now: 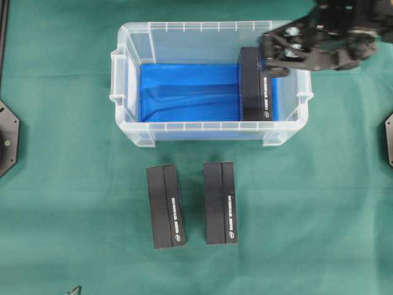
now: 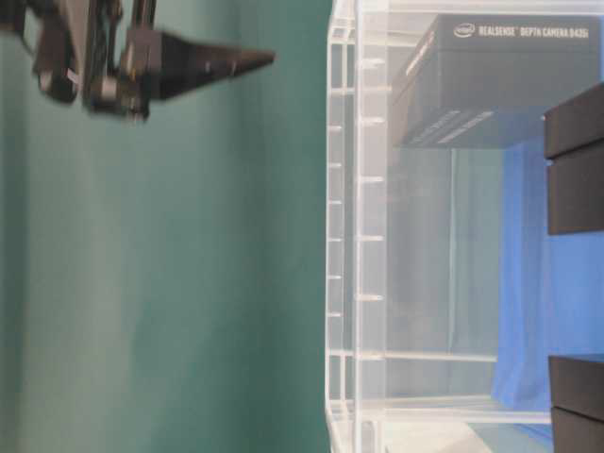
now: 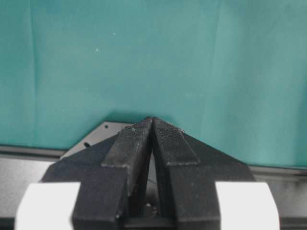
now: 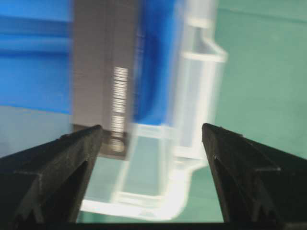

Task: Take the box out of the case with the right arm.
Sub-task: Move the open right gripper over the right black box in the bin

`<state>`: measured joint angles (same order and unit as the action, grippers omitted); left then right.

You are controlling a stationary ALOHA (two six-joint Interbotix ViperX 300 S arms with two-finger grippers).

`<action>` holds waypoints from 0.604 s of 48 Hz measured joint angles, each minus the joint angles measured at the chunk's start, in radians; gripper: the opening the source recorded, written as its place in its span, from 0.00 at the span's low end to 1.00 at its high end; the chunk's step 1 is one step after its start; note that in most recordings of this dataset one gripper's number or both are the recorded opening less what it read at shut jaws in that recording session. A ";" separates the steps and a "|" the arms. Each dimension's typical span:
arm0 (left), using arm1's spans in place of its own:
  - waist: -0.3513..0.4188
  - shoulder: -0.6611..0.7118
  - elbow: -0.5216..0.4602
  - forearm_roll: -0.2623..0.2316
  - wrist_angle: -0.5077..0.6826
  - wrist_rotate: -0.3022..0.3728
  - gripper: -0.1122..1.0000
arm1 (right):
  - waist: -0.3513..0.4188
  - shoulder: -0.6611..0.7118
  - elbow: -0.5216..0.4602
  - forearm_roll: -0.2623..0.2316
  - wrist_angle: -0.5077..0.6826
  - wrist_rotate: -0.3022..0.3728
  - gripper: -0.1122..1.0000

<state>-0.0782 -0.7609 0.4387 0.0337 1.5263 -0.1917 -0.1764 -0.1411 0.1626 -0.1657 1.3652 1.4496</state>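
The case (image 1: pixel 124 67) is a clear tub with a blue floor, standing at the back middle of the green cloth. One black box (image 1: pixel 256 92) lies inside it along the right wall, printed side up; the box (image 2: pixel 491 85) also shows through the case wall (image 2: pixel 344 236). My right gripper (image 1: pixel 269 56) hovers open over the case's back right corner, above the box's far end. In the right wrist view its gripper (image 4: pixel 152 134) is spread wide and empty, with the blurred box (image 4: pixel 103 72) and the case rim (image 4: pixel 201 57) beyond. The left gripper (image 3: pixel 152 120) is shut and empty over bare cloth.
Two more black boxes (image 1: pixel 166 206) (image 1: pixel 220 203) lie side by side on the cloth in front of the case. Dark base plates sit at the left edge (image 1: pixel 7 138) and the right edge (image 1: pixel 389 140).
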 measured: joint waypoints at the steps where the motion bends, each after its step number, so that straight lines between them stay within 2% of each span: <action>1: 0.000 0.000 0.000 0.000 0.002 0.000 0.10 | 0.000 0.011 -0.011 0.000 0.000 0.000 0.87; 14: 0.000 -0.005 0.000 0.000 0.002 0.000 0.10 | 0.015 0.117 -0.123 0.000 0.003 0.002 0.87; 29: 0.000 -0.008 0.002 0.000 0.000 0.000 0.10 | 0.020 0.124 -0.130 0.000 0.029 0.002 0.87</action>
<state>-0.0782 -0.7685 0.4403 0.0337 1.5263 -0.1917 -0.1565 -0.0169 0.0322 -0.1657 1.3944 1.4511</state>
